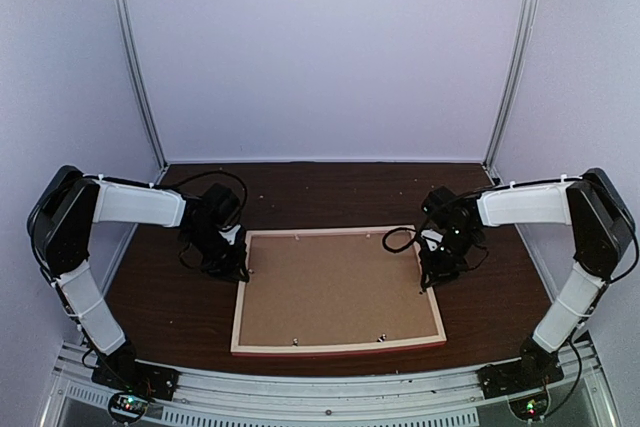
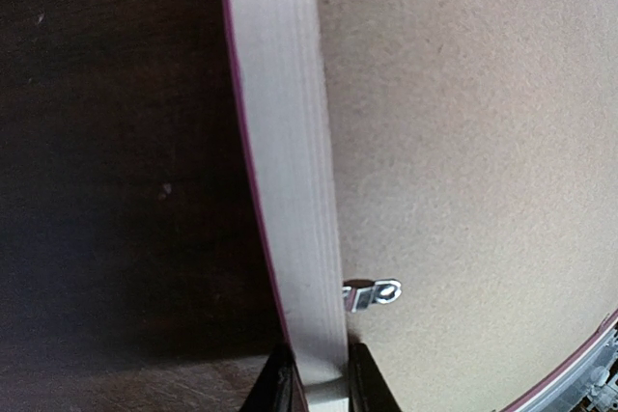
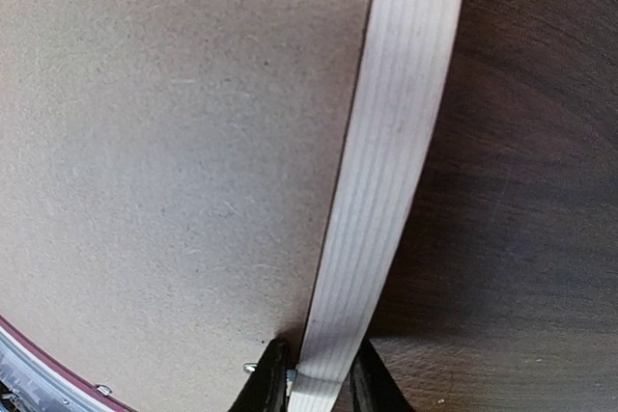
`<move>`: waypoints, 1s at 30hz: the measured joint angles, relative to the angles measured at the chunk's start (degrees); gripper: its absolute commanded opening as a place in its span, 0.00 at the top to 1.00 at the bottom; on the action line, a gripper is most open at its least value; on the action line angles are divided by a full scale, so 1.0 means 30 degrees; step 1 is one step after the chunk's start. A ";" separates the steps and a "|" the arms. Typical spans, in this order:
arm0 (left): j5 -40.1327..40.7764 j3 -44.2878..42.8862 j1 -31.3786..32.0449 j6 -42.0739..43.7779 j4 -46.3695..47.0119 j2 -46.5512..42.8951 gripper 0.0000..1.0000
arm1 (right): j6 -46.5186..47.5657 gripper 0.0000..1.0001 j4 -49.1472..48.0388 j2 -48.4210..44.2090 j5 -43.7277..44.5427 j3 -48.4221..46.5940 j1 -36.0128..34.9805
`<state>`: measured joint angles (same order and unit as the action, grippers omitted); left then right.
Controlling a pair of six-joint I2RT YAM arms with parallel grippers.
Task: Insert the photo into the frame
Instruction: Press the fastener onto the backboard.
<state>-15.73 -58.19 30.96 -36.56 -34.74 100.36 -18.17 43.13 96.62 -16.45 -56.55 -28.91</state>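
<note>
The frame (image 1: 340,348) lies face down in the middle of the table, its pale wood back edges up and thin red moulding along the outside. A brown backing board (image 1: 335,289) fills it. My left gripper (image 1: 238,269) is shut on the frame's left rail (image 2: 285,190), one finger on each side (image 2: 317,373). On the opposite side, my right gripper (image 1: 432,277) pinches the right rail (image 3: 386,171) between its fingers (image 3: 314,373). The photo is hidden.
A small metal turn tab (image 2: 372,293) sticks out over the backing board (image 2: 463,161) just ahead of the left fingers. More tabs dot the board's edges (image 1: 381,335). Dark wood table (image 1: 170,307) surrounds the frame, with pale walls behind.
</note>
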 measured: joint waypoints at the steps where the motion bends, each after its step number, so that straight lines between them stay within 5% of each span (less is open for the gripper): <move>1: 0.0000 -0.0007 0.0000 0.0000 0.0000 0.0000 0.93 | 0.0058 0.81 0.0058 0.0022 0.0000 -0.0036 0.0007; 10: 0.0000 -0.0102 0.0000 0.0073 -0.0102 0.0066 0.93 | 0.0663 0.83 0.0350 0.0153 -0.0095 -0.0219 0.0102; 18: 0.0000 -0.0168 0.0000 0.0080 -0.0175 0.0109 0.88 | 0.1180 0.73 0.0321 0.0226 -0.0576 -0.0240 0.0168; 23: 0.0044 -0.0313 0.0000 0.0146 -0.0357 0.0160 0.70 | 0.1377 0.69 0.0401 0.0466 -0.0852 -0.0452 0.0175; 30: 0.1137 -0.0612 0.0401 0.1333 0.0255 0.0321 0.36 | 0.1137 0.79 0.0947 0.0918 -0.1049 -0.0976 0.0452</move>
<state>-12.32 -60.03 32.16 -32.56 -33.98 101.32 -14.76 45.98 99.37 -19.59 -59.48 -27.55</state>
